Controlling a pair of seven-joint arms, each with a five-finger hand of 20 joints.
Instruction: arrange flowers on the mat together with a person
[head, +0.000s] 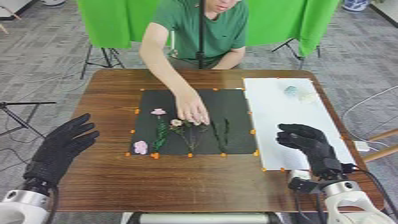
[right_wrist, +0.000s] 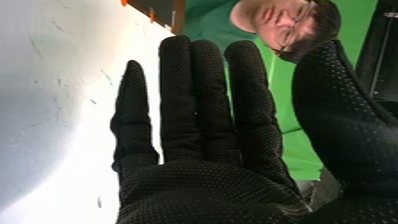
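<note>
Leftmost in the head view, the left robot hand (head: 60, 150) was only partly spread, holding nothing, its fingers slanting across the left edge of the table (head: 107, 175). Brown wood lay between it and the black mat (head: 204, 97), which had orange tabs along its edges.

On the mat, a pink bloom (head: 140, 147) sat at the near left corner. Just beside it, a pink-topped green stem (head: 161, 135) ran lengthwise. Next came a thin-stemmed spray (head: 190, 137) with pale heads. The person's hand (head: 191, 109) reached in from the far side over the spray's top; its fingertips overlapped the heads there, so contact was hard to make out. Farther right, dark slender leaves (head: 221, 137) nearly merged with the mat.

Beyond the mat's right edge lay a white sheet (head: 275, 100), with a small bluish bunch (head: 290, 91) and a paler one (head: 306, 97), too faint to tell apart in detail, toward its far end. The right robot hand (head: 306, 141) was above the nearer part of that sheet. The right wrist view showed the robot hand (right_wrist: 209, 192) empty, fingers long and straight, thumb well apart, with small green specks on the white behind.
</note>
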